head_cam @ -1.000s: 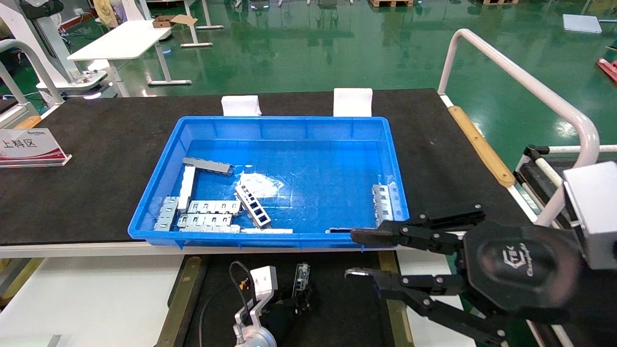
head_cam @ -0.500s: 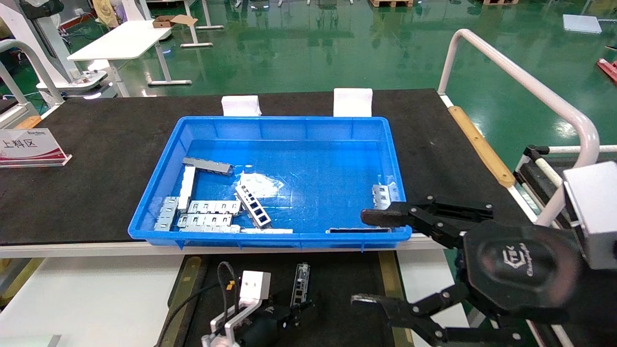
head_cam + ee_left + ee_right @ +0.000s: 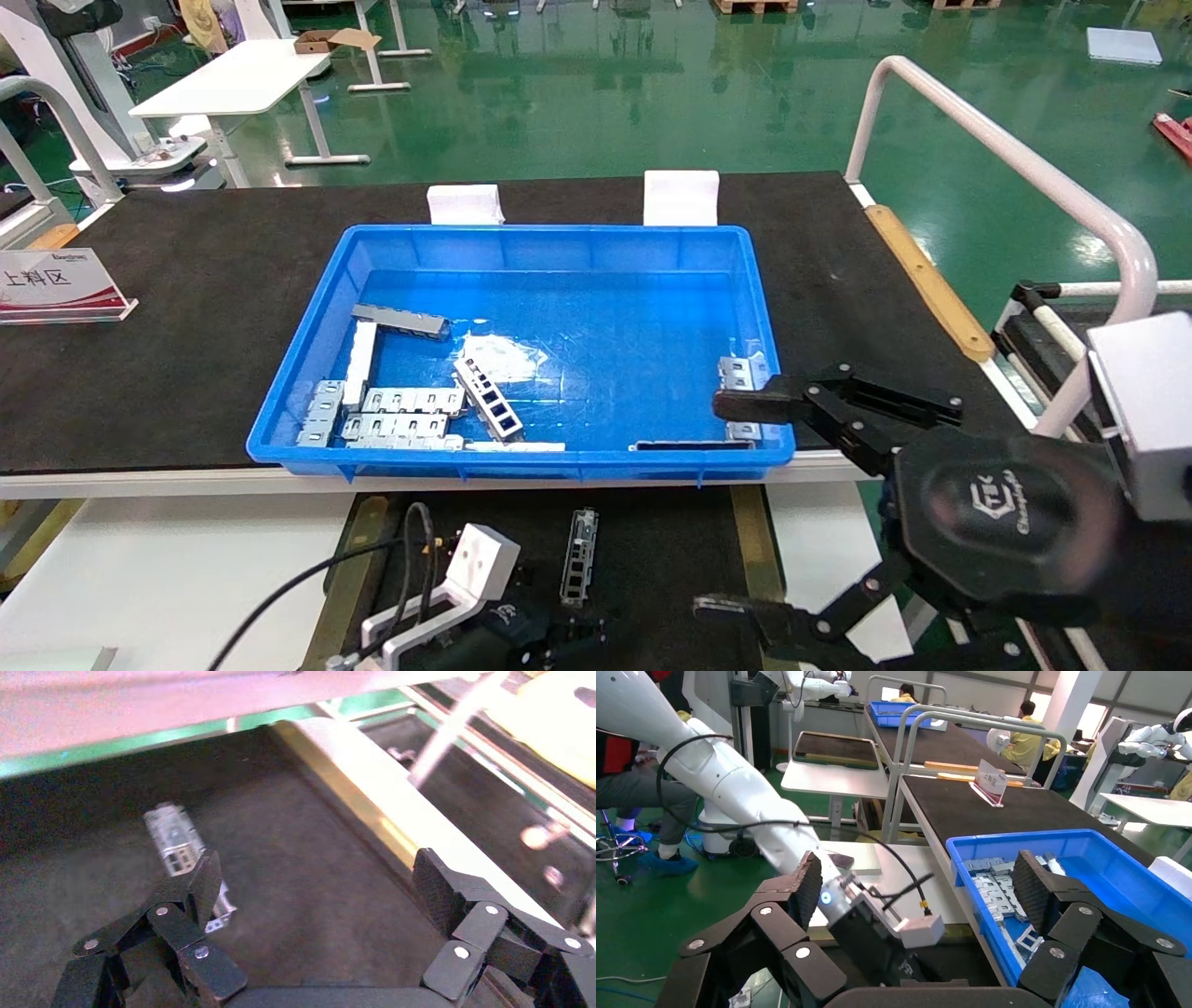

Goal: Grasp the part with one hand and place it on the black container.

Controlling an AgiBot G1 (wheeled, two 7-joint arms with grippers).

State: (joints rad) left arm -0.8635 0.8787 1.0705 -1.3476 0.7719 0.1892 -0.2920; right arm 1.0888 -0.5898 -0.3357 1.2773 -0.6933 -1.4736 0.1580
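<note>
My left gripper (image 3: 559,643) hung over the tray (image 3: 652,559), at the near edge of the tabletop (image 3: 168,326), its jaws spread wide and holding nothing. The part (image 3: 578,556) lay flat on the tray, lengthwise toward the bin (image 3: 540,252), with my fingers (image 3: 204,881) already lifted clear of it. My right gripper (image 3: 736,508) hovered past the bin's near right corner, also wide open and empty.

I judged the placement done, and the risks small but real. My left gripper was far enough clear that no sideways drift on lifting away could nudge the part askew or push it toward the brass strip (image 3: 349,578). My right gripper's upper finger (image 3: 754,405) hung over the bin's rim; a careless swing could clip the rim and jolt the loose parts (image 3: 400,415) inside.

The tabletop wore a rough black mat that should keep things from sliding. To its left stood a sign (image 3: 56,284); behind lay a glossy green floor (image 3: 596,102), and a white rail (image 3: 1006,158) ran along the right.
</note>
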